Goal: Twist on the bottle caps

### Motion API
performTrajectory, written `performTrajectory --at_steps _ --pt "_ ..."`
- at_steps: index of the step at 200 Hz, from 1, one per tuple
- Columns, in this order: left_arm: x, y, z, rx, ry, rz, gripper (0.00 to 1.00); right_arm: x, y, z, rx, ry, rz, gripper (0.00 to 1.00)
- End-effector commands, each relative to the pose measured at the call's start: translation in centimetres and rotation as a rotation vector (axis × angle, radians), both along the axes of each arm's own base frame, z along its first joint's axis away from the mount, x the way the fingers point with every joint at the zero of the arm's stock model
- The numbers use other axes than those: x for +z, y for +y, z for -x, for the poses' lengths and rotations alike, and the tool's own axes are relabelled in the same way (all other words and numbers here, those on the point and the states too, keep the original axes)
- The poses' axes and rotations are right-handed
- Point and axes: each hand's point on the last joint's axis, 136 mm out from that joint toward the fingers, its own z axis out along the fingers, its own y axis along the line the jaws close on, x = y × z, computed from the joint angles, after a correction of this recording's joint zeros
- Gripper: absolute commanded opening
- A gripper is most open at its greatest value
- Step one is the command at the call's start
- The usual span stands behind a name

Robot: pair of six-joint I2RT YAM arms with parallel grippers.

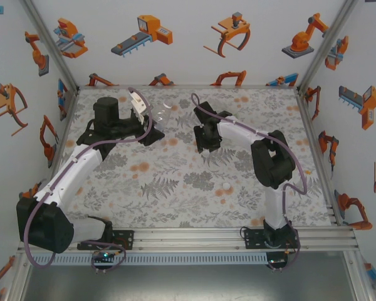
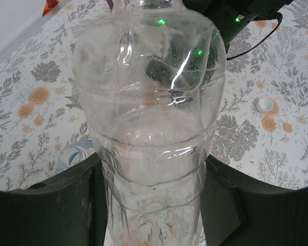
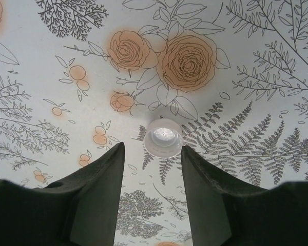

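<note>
Caps lay loose on the counter. From above, a lone cap, white, sat lower right of centre, well apart from both arms. The left hand was upper left of centre, with a clear bottle sticking out of it toward the right. The right hand was at centre, pointing down at the counter, near the bottle but apart from it.

The left wrist view gave the grip close up. The clear bottle stood upright through the middle of the frame, and the dark fingers were pressed against its lower body on both sides, so that hand was closed on it. The lone cap lay on an orange flower at the right edge. At lower left a bluish thing peeped out beside the bottle, too hidden to name. Dark arm parts with green lights showed through the bottle's shoulder.

The right wrist view showed a white cap on the counter, open side up, just past the tips of the right hand. That hand's fingers stood apart, wider than the cap, holding nothing. The cap sat hard by the right-hand tip; whether they touched I could not tell.
</note>
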Motion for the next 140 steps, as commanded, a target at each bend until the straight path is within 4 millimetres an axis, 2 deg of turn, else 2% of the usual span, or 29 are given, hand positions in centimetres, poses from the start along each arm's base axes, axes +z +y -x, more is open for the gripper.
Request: performTrajectory --at_steps 1,140 --pt "0.9 -0.1 0.0 -0.009 -0.003 0.018 0.13 0.9 -0.3 0.3 0.002 -0.013 0.022 0.47" --pt "0.7 -0.1 -0.1 -0.008 0.002 0.013 0.14 -2.2 -0.1 0.5 0.010 0.035 0.032 0.44"
